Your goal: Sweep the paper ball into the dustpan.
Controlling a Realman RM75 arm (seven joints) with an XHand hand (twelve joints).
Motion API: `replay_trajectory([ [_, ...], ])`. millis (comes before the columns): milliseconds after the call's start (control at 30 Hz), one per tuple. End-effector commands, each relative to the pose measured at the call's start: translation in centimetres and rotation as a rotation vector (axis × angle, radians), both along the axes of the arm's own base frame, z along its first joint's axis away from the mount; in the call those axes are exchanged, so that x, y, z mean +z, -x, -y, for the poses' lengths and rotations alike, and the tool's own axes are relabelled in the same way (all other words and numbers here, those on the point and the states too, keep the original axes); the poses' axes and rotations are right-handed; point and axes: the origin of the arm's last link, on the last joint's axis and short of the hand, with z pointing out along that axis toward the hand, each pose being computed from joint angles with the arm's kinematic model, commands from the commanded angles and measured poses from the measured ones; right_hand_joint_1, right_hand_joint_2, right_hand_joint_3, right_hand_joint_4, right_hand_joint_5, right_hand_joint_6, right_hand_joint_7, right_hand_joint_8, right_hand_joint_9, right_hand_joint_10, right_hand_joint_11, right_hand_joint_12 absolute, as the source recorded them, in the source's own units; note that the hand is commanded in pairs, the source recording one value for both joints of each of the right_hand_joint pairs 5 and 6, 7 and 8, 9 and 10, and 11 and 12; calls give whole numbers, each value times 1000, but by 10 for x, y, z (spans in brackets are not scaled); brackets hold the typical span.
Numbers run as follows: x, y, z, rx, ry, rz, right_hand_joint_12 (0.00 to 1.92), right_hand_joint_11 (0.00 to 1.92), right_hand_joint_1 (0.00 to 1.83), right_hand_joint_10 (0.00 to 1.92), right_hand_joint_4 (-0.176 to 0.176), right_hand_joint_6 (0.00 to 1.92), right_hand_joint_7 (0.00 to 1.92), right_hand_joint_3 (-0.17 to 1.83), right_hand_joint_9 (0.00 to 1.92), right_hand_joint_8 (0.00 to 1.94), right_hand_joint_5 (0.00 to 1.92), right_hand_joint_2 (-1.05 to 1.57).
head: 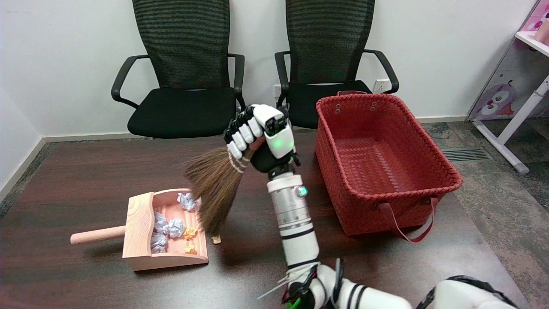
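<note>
The crumpled paper balls (173, 227) lie inside the wooden dustpan (139, 240), well below and to the picture's left of the fingers; white-grey wads toward the back wall, one (187, 201) at the upper corner, two small orange scraps (190, 234) near the open mouth; something small and tan sits on the table just under the bristle tips, and whether it is a paper ball I cannot tell. Such balls are, by my judgement, very light and soft, apt to roll or hop away from a brisk stroke; they want a slow, low drag rather than any grasp. The right hand (259, 137) has its fingers (241, 135) wrapped closed around the bound neck of the straw hand broom (214, 184), whose bristles fan down from the fingers to the dustpan's mouth. The dustpan's round handle (96, 235) points away from the hand, so a hard push could slide the pan. On the far side of the wrist stands a red woven basket (429, 171), near the forearm; the dark table (85, 171) lies open beyond the bristles; two black office chairs (188, 64) stand behind.
</note>
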Motion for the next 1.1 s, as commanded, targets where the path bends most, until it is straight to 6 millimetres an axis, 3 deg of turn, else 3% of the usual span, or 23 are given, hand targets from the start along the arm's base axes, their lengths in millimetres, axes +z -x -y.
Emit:
replay_trajectory([
  [33,68,-58,-28,-21,259,-719,1920,1920,752,1920,-3,1920,1920,1717,1920,1920,1920,1187],
  [267,77,-51,-34,-71,285,-835,1920,1920,735,1920,1,1920,1920,1710,1920,1920,1920,1343],
  [433,64,-46,-34,-95,203,-861,1920,1920,726,1920,4,1920,1920,1729,1920,1920,1920,1408],
  [700,27,-21,-21,-162,36,-939,1920,1920,712,1920,11,1920,1920,1733,1920,1920,1920,1480],
  [1100,-35,26,-9,-148,138,-1205,1920,1920,710,1920,14,1920,1920,1720,1920,1920,1920,1565],
])
